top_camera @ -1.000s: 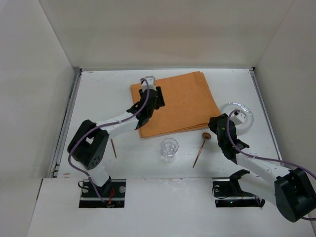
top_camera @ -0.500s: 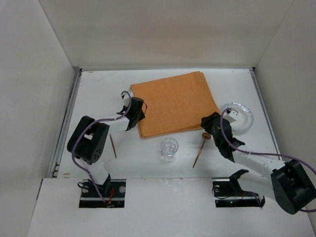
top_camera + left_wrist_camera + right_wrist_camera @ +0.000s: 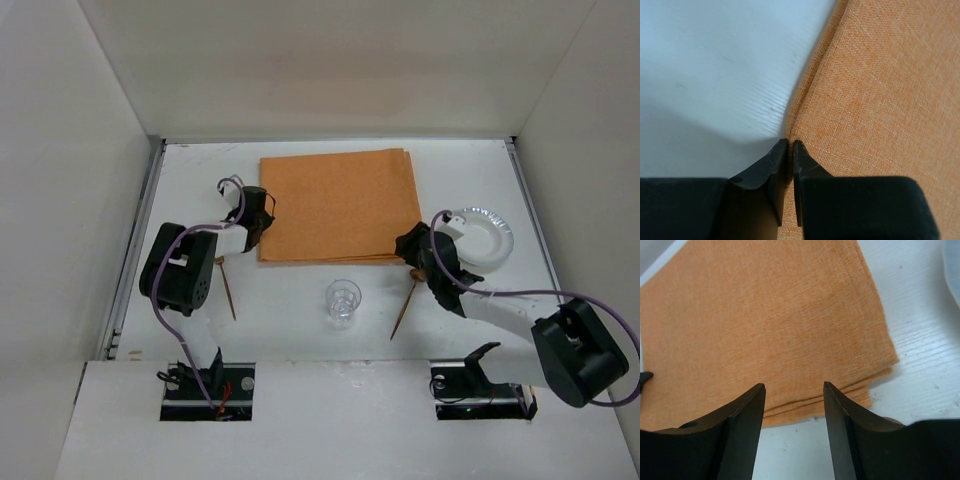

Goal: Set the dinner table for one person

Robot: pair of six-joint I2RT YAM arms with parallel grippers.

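One white worktop (image 3: 200,170) lies under the mat and shows bare on all four sides of it, with two rails (image 3: 138,250), one left of the mat and one right. One orange mat (image 3: 338,205), square to the worktop, in its far middle. One clear glass (image 3: 342,300) upright, just near of the mat's near edge, apart from it. One plate (image 3: 482,235) right of the mat, not touching it. One wooden spoon (image 3: 405,305) near-right of the mat, bowl end close to the mat's near right corner, handle slanting away toward the glass side. One thin brown stick (image 3: 229,295) near-left of the mat, well apart from the glass. Two arms: left arm (image 3: 185,275) reaches to the mat's left edge, right arm (image 3: 520,320) to its near right corner. Left jaws clenched to a thin slit with the mat's edge running into it, pinching the cloth. Right jaws released, spread wide, hanging over the mat's near right corner, nothing between them, and they sit just above the spoon's bowl in the top view.
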